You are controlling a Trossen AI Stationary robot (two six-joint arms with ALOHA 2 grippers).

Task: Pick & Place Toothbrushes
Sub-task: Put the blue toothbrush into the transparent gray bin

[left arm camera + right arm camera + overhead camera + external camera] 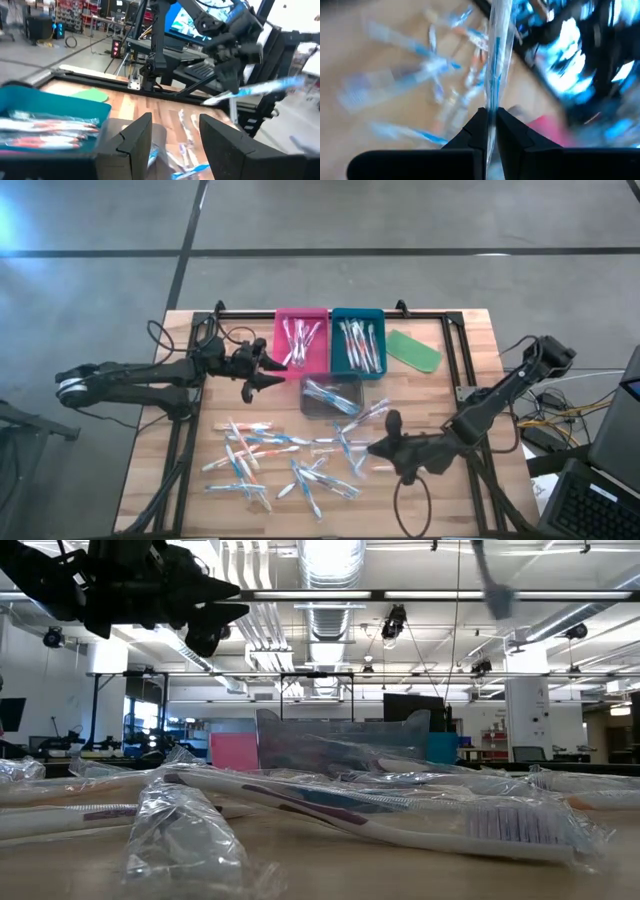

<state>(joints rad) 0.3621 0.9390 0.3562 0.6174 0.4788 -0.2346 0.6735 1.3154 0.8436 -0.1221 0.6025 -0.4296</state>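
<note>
Right gripper is clamped on a blue-accented wrapped toothbrush, lifted over the loose toothbrushes on the table's near half; its far end is cut off in the wrist view. Left gripper hangs with fingers apart, holding nothing, beside the pink tray. The teal tray and grey bin hold more, hard to count.

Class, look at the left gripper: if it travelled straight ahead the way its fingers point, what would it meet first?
Probably the right arm; the left gripper, fingers open, points nearly level towards its side, above the grey tray holding toothbrushes.
</note>
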